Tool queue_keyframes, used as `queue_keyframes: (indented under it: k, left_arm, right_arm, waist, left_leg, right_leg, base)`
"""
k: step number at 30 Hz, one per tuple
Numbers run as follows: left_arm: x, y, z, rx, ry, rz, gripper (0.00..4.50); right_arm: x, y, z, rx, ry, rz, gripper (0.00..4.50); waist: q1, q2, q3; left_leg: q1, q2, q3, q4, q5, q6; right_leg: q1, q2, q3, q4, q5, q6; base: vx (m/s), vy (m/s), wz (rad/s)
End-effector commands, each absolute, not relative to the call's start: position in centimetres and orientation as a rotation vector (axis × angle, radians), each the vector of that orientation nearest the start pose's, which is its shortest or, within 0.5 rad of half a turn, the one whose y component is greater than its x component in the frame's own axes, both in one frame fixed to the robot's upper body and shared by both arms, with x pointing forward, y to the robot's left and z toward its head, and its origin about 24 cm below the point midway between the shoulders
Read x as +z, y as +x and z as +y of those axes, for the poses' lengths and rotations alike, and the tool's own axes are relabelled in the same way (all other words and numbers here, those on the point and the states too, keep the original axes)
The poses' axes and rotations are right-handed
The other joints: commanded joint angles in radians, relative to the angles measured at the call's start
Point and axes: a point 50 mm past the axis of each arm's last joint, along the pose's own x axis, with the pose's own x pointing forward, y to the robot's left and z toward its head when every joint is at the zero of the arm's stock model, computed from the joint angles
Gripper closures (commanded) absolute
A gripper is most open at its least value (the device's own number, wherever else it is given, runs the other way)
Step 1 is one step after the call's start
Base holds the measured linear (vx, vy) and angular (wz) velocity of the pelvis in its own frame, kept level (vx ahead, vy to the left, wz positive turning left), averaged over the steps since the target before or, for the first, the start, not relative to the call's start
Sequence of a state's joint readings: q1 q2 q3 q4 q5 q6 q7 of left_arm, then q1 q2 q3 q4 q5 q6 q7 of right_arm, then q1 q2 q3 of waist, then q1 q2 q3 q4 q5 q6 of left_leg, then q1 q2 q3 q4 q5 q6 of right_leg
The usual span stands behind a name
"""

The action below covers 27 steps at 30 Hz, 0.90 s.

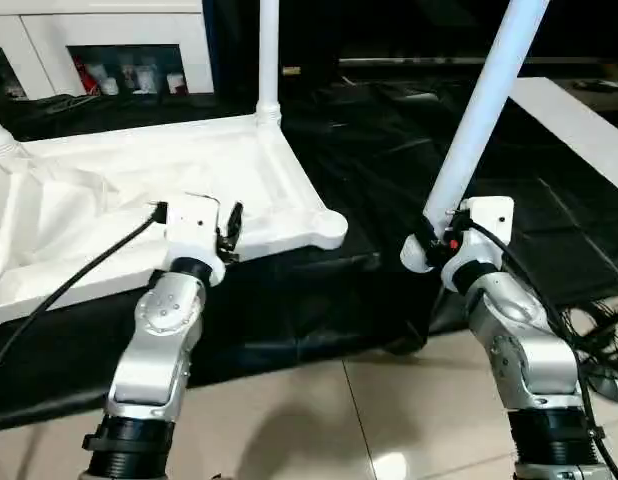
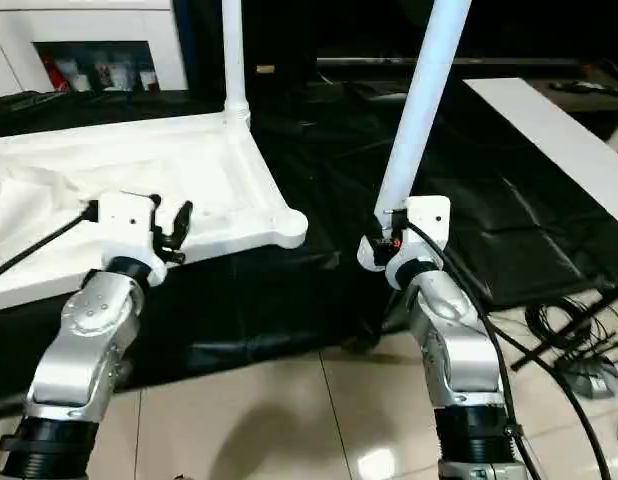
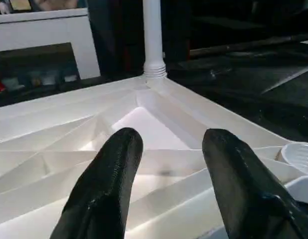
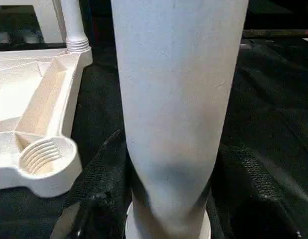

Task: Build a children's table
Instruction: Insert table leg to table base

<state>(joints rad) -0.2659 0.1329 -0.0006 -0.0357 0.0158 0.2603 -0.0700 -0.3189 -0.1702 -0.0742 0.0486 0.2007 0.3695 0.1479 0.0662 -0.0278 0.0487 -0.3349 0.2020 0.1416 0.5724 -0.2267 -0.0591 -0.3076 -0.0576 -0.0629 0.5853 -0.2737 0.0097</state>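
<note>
Table top upside down on black cloth, ribs up. One leg upright in far corner socket. Left gripper over near edge, jaws open, empty. Right gripper closed on loose leg, tilted, beside empty near socket.

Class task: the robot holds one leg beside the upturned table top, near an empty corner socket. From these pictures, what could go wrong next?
1. The right pincer grips the leg at its bottom end, tilted. So long a leg may swing or slip.
2. The empty socket is threaded; a tilted leg could cross-thread or jam.
3. The left pincer hovers open over the top, not gripping it, so the top may shift when the leg is pushed in.
</note>
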Motion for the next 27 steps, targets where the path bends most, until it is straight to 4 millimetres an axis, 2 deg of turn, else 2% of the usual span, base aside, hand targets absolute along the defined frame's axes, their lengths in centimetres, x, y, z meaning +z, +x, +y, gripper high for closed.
queue_keyframes:
  k: [1, 2, 3, 4, 5, 6, 7, 8, 9, 10, 11, 12, 13, 14, 15, 16, 17, 18, 19, 20, 21, 22, 23, 24, 25, 26, 27]
  left_arm:
    - [10.0, 29.8, 15.1, -0.107, 0.158, -0.040, 2.07]
    - [10.0, 29.8, 15.1, -0.107, 0.157, -0.039, 2.07]
    - [10.0, 29.7, 15.3, -0.102, 0.151, -0.034, 2.07]
    - [10.0, 29.7, 15.4, -0.099, 0.151, -0.032, 2.07]
    - [10.0, 29.8, 15.7, -0.090, 0.153, -0.031, 2.07]
    - [10.0, 29.9, 15.8, -0.082, 0.156, -0.030, 2.07]
    - [10.0, 29.9, 15.9, -0.076, 0.158, -0.028, 2.07]
    - [10.0, 30.1, 16.1, -0.066, 0.158, -0.031, 2.07]
    - [10.0, 30.1, 16.1, -0.066, 0.158, -0.031, 2.07]
    - [10.1, 30.1, 16.1, -0.061, 0.156, -0.034, 2.07]
    - [10.2, 30.2, 16.2, -0.057, 0.149, -0.035, 2.07]
    - [10.2, 30.3, 16.2, -0.056, 0.145, -0.034, 2.07]
    - [10.2, 30.3, 16.0, -0.058, 0.143, -0.033, 2.07]
    - [10.1, 30.2, 15.9, -0.059, 0.142, -0.033, 2.07]
    - [10.1, 30.2, 15.8, -0.064, 0.134, -0.030, 2.07]
    - [10.1, 30.2, 15.7, -0.069, 0.125, -0.028, 2.07]
    - [9.9, 30.2, 15.6, -0.076, 0.109, -0.021, 2.07]
    - [9.8, 30.2, 15.5, -0.078, 0.104, -0.018, 2.07]
    - [9.7, 30.3, 15.4, -0.082, 0.106, -0.013, 2.07]
    - [9.6, 30.3, 15.4, -0.084, 0.111, -0.012, 2.07]
    - [9.6, 30.3, 15.4, -0.084, 0.111, -0.011, 2.07]
    - [9.6, 30.2, 15.1, -0.096, 0.115, -0.006, 2.07]
    - [9.5, 30.1, 15.1, -0.099, 0.116, -0.005, 2.07]
    - [9.5, 29.9, 15.2, -0.099, 0.119, -0.003, 2.07]
    - [9.5, 29.9, 15.4, -0.091, 0.126, -0.001, 2.07]
    - [9.4, 29.9, 15.7, -0.084, 0.131, 0.001, 2.07]
    - [9.5, 29.9, 15.8, -0.083, 0.131, 0.000, 2.07]
  right_arm:
    - [9.5, 31.6, -17.6, 0.162, 0.030, 0.071, 2.64]
    - [9.5, 31.6, -17.6, 0.162, 0.028, 0.071, 2.64]
    - [9.6, 31.7, -17.8, 0.164, 0.013, 0.069, 2.64]
    - [9.7, 31.7, -17.9, 0.166, 0.003, 0.068, 2.64]
    - [9.9, 31.9, -18.1, 0.175, -0.010, 0.063, 2.64]
    - [10.0, 31.9, -18.2, 0.179, -0.011, 0.062, 2.64]
    - [10.0, 31.9, -18.2, 0.181, -0.010, 0.061, 2.64]
    - [10.1, 32.0, -18.1, 0.185, -0.037, 0.063, 2.64]
    - [10.1, 32.0, -18.1, 0.185, -0.037, 0.063, 2.64]
    - [10.0, 32.0, -17.8, 0.196, -0.045, 0.066, 2.64]
    - [9.9, 32.0, -17.5, 0.203, -0.052, 0.069, 2.64]
    - [9.9, 32.0, -17.4, 0.206, -0.054, 0.069, 2.64]
    - [9.8, 31.9, -17.1, 0.211, -0.051, 0.072, 2.64]
    - [9.7, 31.9, -17.0, 0.214, -0.049, 0.074, 2.64]
    - [9.6, 31.7, -16.8, 0.220, -0.048, 0.075, 2.64]
    - [9.5, 31.6, -16.6, 0.226, -0.049, 0.077, 2.64]
    - [9.4, 31.3, -16.4, 0.231, -0.052, 0.077, 2.64]
    - [9.3, 31.2, -16.4, 0.231, -0.053, 0.077, 2.64]
    - [9.2, 31.1, -16.4, 0.229, -0.051, 0.077, 2.64]
    - [9.2, 31.0, -16.4, 0.227, -0.050, 0.078, 2.64]
    - [9.2, 31.0, -16.4, 0.227, -0.049, 0.079, 2.64]
    - [9.1, 30.9, -16.4, 0.224, -0.042, 0.083, 2.64]
    - [8.9, 30.9, -16.4, 0.226, -0.048, 0.094, 2.64]
    - [8.7, 30.9, -16.3, 0.234, -0.040, 0.109, 2.64]
    - [8.6, 30.9, -16.1, 0.244, -0.044, 0.109, 2.64]
    - [8.6, 31.0, -15.8, 0.251, -0.050, 0.107, 2.64]
    - [8.6, 31.0, -15.7, 0.251, -0.053, 0.106, 2.64]
  waist:
    - [0.009, 0.008, -0.091]
    - [0.004, 0.007, -0.092]
    - [-0.004, 0.010, -0.090]
    - [-0.007, 0.013, -0.089]
    - [-0.007, 0.004, -0.088]
    - [0.006, -0.003, -0.084]
    - [0.018, -0.003, -0.071]
    - [0.023, -0.010, -0.074]
    - [0.028, 0.004, -0.078]
    - [0.028, 0.004, -0.078]
    - [0.002, 0.021, -0.085]
    - [-0.012, 0.016, -0.083]
    - [-0.013, 0.013, -0.082]
    - [0.002, -0.007, -0.074]
    - [0.021, 0.001, -0.066]
    - [0.032, 0.002, -0.066]
    - [0.047, 0.019, -0.072]
    - [0.045, 0.026, -0.073]
    - [0.036, 0.029, -0.075]
    - [0.005, 0.042, -0.088]
    - [-0.023, 0.041, -0.092]
    - [-0.045, 0.039, -0.107]
    - [-0.048, 0.028, -0.096]
    - [-0.032, -0.015, -0.086]
    - [0.066, -0.063, -0.073]
    - [0.051, -0.034, -0.064]
    - [0.031, -0.050, -0.048]
  left_leg:
    - [-0.002, -0.036, 0.013, -0.022, 0.160, 0.227]
    - [0.013, -0.033, 0.005, -0.016, 0.202, 0.243]
    - [0.037, -0.019, -0.010, -0.011, 0.249, 0.276]
    - [0.043, -0.017, -0.014, -0.007, 0.265, 0.294]
    - [0.041, -0.021, -0.011, 0.001, 0.259, 0.316]
    - [0.007, -0.048, 0.006, 0.010, 0.212, 0.300]
    - [-0.027, -0.057, 0.015, 0.007, 0.118, 0.251]
    - [-0.031, -0.052, 0.014, 0.004, 0.069, 0.196]
    - [-0.018, -0.046, 0.007, -0.004, 0.084, 0.161]
    - [-0.018, -0.046, 0.007, -0.004, 0.084, 0.161]
    - [0.079, 0.009, -0.037, -0.023, 0.163, 0.200]
    - [0.100, 0.031, -0.062, -0.016, 0.234, 0.315]
    - [0.113, 0.033, -0.061, -0.010, 0.237, 0.355]
    - [0.049, -0.018, -0.019, 0.010, 0.188, 0.356]
    - [0.005, -0.055, 0.006, 0.019, 0.125, 0.314]
    - [-0.030, -0.070, 0.011, 0.027, 0.070, 0.269]
    - [-0.027, -0.052, 0.004, 0.010, 0.026, 0.150]
    - [-0.006, -0.047, 0.001, -0.003, 0.027, 0.129]
    - [0.022, -0.032, -0.010, -0.015, 0.034, 0.122]
    - [0.107, 0.015, -0.063, -0.029, 0.109, 0.204]
    - [0.181, 0.071, -0.125, -0.022, 0.200, 0.396]
    - [0.221, 0.104, -0.162, -0.017, 0.273, 0.481]
    - [0.219, 0.129, -0.195, -0.025, 0.327, 0.580]
    - [0.113, 0.017, -0.112, 0.020, 0.244, 0.464]
    - [-0.146, -0.146, -0.032, 0.185, -0.051, 0.392]
    - [-0.136, -0.120, -0.045, 0.191, -0.065, 0.337]
    - [-0.119, -0.102, -0.036, 0.200, -0.020, 0.189]
  right_leg:
    - [0.095, -0.001, 0.028, -0.002, 0.363, -0.198]
    - [0.085, 0.008, 0.022, 0.010, 0.390, -0.184]
    - [0.063, 0.012, 0.015, 0.025, 0.386, -0.172]
    - [0.057, 0.008, 0.014, 0.028, 0.375, -0.166]
    - [0.061, 0.001, 0.022, 0.022, 0.358, -0.166]
    - [0.091, -0.001, 0.040, 0.009, 0.368, -0.176]
    - [0.111, -0.010, 0.057, -0.015, 0.330, -0.186]
    - [0.130, -0.006, 0.067, -0.020, 0.295, -0.191]
    - [0.129, 0.008, 0.063, -0.012, 0.320, -0.177]
    - [0.129, 0.008, 0.063, -0.012, 0.320, -0.177]
    - [0.057, 0.020, 0.026, 0.033, 0.312, -0.144]
    - [0.027, 0.001, 0.018, 0.043, 0.250, -0.131]
    - [0.011, -0.011, 0.023, 0.041, 0.225, -0.137]
    - [0.074, -0.020, 0.052, 0.005, 0.232, -0.166]
    - [0.109, -0.025, 0.076, -0.018, 0.228, -0.182]
    - [0.143, -0.031, 0.098, -0.038, 0.207, -0.186]
    - [0.158, -0.010, 0.090, -0.037, 0.218, -0.175]
    - [0.147, 0.008, 0.076, -0.032, 0.240, -0.159]
    - [0.131, 0.022, 0.059, -0.016, 0.261, -0.137]
    - [0.067, 0.027, 0.021, 0.037, 0.244, -0.090]
    - [-0.028, -0.006, 0.007, 0.077, 0.113, -0.057]
    - [-0.081, -0.027, 0.006, 0.108, 0.028, -0.037]
    - [-0.128, -0.063, 0.027, 0.134, -0.090, -0.002]
    - [-0.035, -0.089, 0.077, 0.048, 0.027, -0.028]
    - [0.200, -0.160, 0.159, -0.044, 0.223, 0.060]
    - [0.170, -0.204, 0.145, -0.051, 0.289, 0.126]
    - [0.116, -0.187, 0.017, -0.076, 0.246, 0.230]
  base:
    - [0.099, -0.017, 0.07]
    - [0.090, -0.018, 0.08]
    - [0.090, -0.018, 0.08]
    - [0.066, -0.026, 0.08]
    - [0.000, 0.000, 0.00]
    - [0.000, 0.000, 0.00]
    - [0.000, 0.000, 0.00]
    - [0.000, 0.000, 0.00]
    - [0.000, 0.000, 0.00]
    - [0.000, 0.000, 0.00]
    - [0.056, -0.023, 0.06]
    - [0.056, -0.023, 0.06]
    - [0.000, 0.000, 0.00]
    - [0.000, 0.000, 0.00]
    - [0.000, 0.000, 0.00]
    - [0.000, 0.000, 0.00]
    - [0.037, 0.020, 0.21]
    - [0.037, 0.020, 0.21]
    - [0.076, 0.025, 0.16]
    - [0.097, -0.034, 0.04]
    - [0.097, -0.034, 0.04]
    - [0.074, -0.089, -0.09]
    - [0.029, -0.090, -0.24]
    - [0.029, -0.090, -0.24]
    - [0.000, 0.000, 0.00]
    - [0.061, -0.009, 0.48]
    - [0.061, -0.009, 0.48]
